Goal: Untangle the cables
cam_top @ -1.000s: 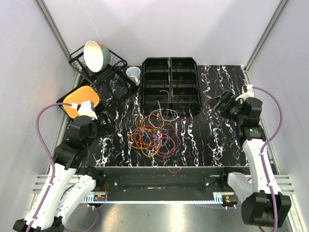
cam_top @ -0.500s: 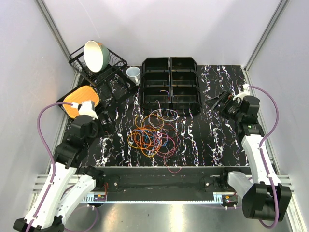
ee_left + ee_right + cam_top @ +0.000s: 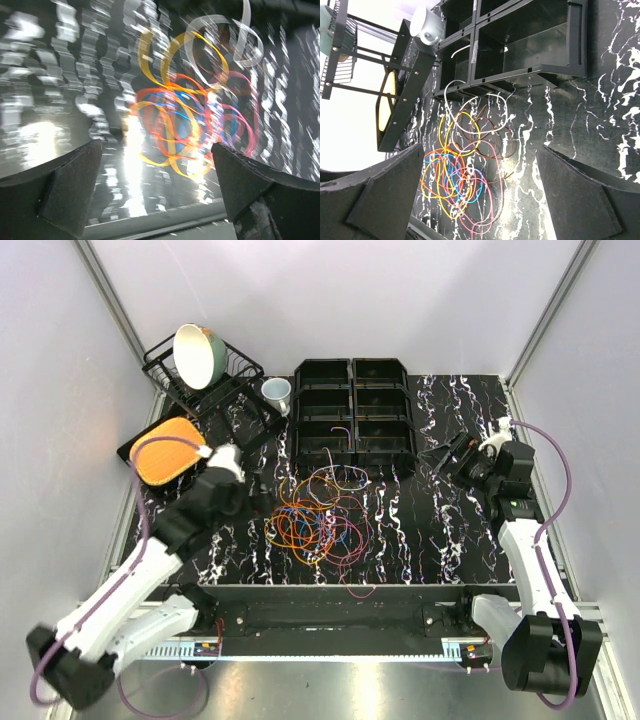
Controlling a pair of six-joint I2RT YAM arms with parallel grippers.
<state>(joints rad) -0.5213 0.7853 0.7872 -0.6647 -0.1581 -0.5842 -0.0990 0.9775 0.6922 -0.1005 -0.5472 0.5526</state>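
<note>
The cables (image 3: 318, 517) lie in a loose tangle of orange, yellow, blue, pink, brown and white loops on the black marbled table (image 3: 420, 530). My left gripper (image 3: 262, 496) hovers at the pile's left edge, open and empty; its blurred wrist view shows the cables (image 3: 185, 125) ahead between the fingers (image 3: 70, 185). My right gripper (image 3: 447, 457) is open and empty, well right of the pile, by the bins' right corner. Its wrist view shows the whole tangle (image 3: 465, 180) between its fingers (image 3: 580, 195).
Six black bins (image 3: 352, 418) stand behind the pile; a white wire end hangs into one. A white cup (image 3: 277, 393), a dish rack (image 3: 205, 380) with a bowl (image 3: 196, 355) and an orange board (image 3: 168, 448) sit at back left.
My left arm has swung right from the table's left edge to the pile's left side. My right gripper has shifted slightly left and back. The cables have not moved.
</note>
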